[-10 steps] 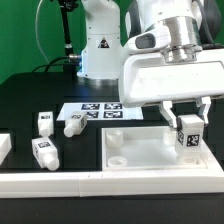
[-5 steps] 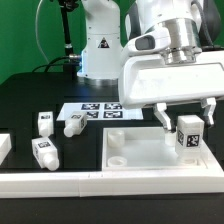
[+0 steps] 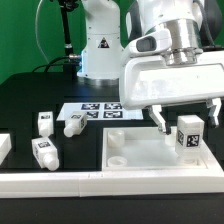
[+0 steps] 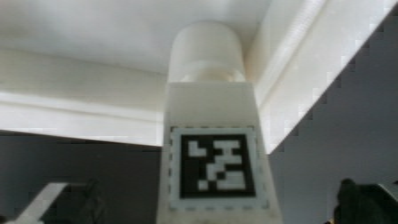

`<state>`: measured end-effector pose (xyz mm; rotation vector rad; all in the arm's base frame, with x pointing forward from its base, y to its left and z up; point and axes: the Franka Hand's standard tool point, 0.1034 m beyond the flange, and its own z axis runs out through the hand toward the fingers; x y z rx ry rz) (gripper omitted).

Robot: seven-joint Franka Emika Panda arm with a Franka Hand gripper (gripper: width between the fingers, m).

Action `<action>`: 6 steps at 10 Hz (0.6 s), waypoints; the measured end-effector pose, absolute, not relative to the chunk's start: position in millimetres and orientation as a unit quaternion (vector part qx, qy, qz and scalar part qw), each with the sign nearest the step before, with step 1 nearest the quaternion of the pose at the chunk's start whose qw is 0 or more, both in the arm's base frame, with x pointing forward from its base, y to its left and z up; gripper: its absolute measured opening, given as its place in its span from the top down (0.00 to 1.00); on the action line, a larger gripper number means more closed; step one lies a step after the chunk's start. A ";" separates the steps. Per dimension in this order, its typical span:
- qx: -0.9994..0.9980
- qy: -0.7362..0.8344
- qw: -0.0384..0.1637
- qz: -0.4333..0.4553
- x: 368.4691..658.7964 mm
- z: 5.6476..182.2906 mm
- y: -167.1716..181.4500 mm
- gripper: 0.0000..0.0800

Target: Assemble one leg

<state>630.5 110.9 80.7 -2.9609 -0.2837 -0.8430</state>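
Observation:
One leg (image 3: 188,135) stands upright on the right side of the white tabletop part (image 3: 140,158), tag facing the camera. My gripper (image 3: 186,115) is open, with one finger on each side of the leg's top and a clear gap to each. In the wrist view the leg (image 4: 214,140) fills the middle, its round peg end against the tabletop, and my gripper (image 4: 210,205) has dark fingertips (image 4: 54,205) well apart from it. Three more legs lie on the black table at the exterior view's left: (image 3: 44,122), (image 3: 73,126), (image 3: 42,152).
The marker board (image 3: 100,112) lies behind the tabletop part. A white block (image 3: 4,147) sits at the far left edge. A white rail (image 3: 100,185) runs along the front. The robot's base (image 3: 100,45) stands at the back.
The fingers have spread apart from the leg's top and let it go. The leg stays upright on the tabletop part.

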 end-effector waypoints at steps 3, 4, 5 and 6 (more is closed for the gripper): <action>-0.984 -0.077 0.039 -0.154 639.3 81.0 122.9 0.19; -0.986 -0.075 0.039 -0.142 645.2 78.5 120.0 0.19; -0.992 -0.075 0.038 -0.094 641.1 73.8 117.3 0.19; -0.995 -0.076 0.038 -0.052 644.3 74.5 113.9 0.19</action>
